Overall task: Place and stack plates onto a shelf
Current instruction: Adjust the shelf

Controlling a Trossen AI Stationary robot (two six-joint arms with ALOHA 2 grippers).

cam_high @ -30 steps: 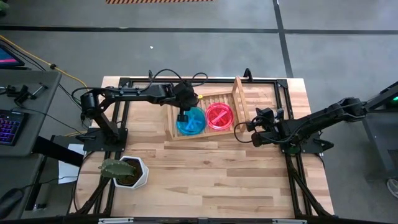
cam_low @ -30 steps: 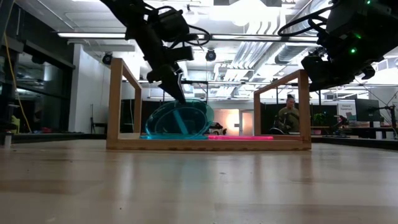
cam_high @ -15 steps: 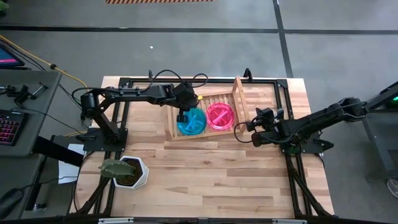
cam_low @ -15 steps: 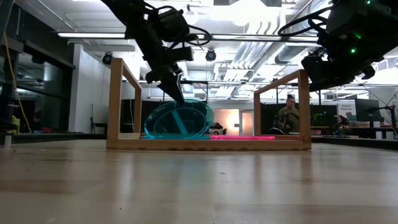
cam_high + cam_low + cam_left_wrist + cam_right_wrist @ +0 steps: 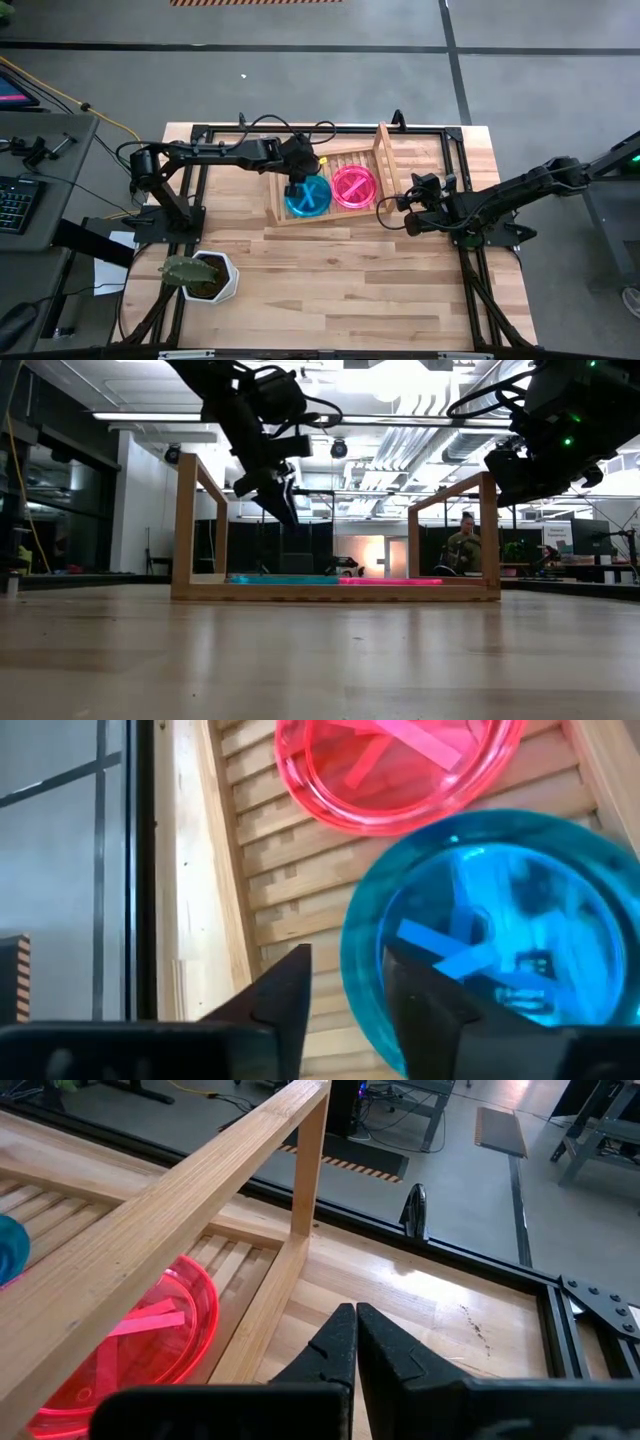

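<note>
Teal plate (image 5: 307, 197) lies flat on shelf (image 5: 287, 214) slats, just beside pink plate (image 5: 353, 186). My left gripper (image 5: 281, 506) hangs above teal plate, fingers parted, holding nothing. I judge release done: lift straight up, clear of rail. Right gripper (image 5: 356, 1342) waits beside shelf end, fingers closed, empty. Plates translucent glossy plastic, round, rimmed; shelf pale wood.

Two plates (image 5: 307, 197) side by side on shelf (image 5: 385, 158)

Table (image 5: 330, 290) carries shelf (image 5: 390, 160) with plates, plant pot (image 5: 212, 276).
</note>
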